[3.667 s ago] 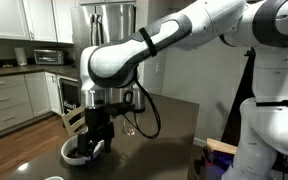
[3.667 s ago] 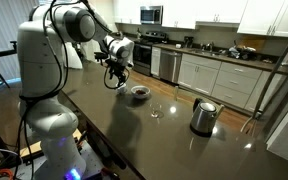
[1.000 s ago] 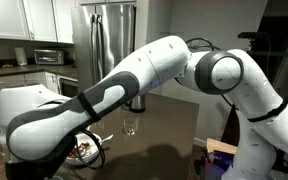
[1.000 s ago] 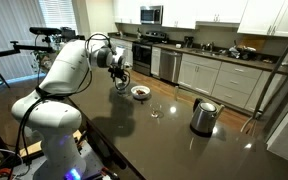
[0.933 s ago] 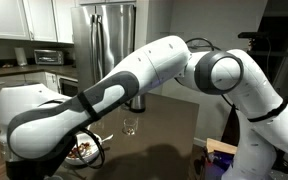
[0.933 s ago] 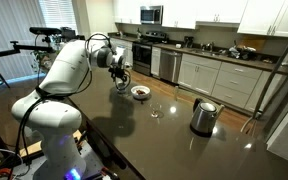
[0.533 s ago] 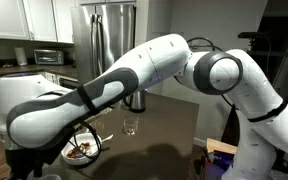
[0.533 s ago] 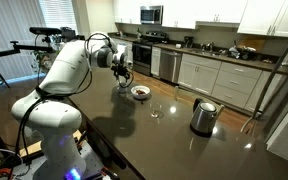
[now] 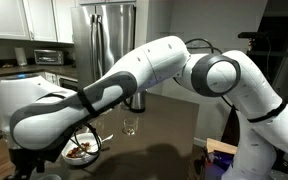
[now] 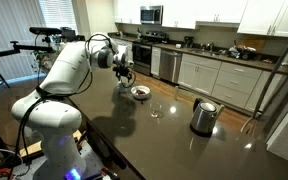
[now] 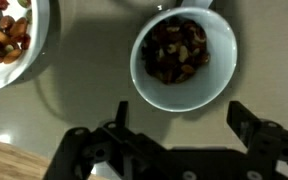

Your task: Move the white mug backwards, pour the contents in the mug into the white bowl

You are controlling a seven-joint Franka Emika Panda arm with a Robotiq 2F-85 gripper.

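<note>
Claw (image 11: 179, 128) spread wide at lower frame. Mug (image 11: 184, 55) of nuts sits above it. Bowl (image 11: 6, 45) cut off at upper left.

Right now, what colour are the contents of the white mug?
Mixed browns inside the white mug; clearest in the wrist view.

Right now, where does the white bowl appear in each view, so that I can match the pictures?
Exterior view: the white bowl sits lower left, partly hidden by the arm.
Exterior view: the bowl is almost exactly at the centre.
Wrist view: the bowl is cut off at the top left corner, beside the white mug.
Shared landmark: the clear glass, near the bowl in both exterior views, not the wrist view.
</note>
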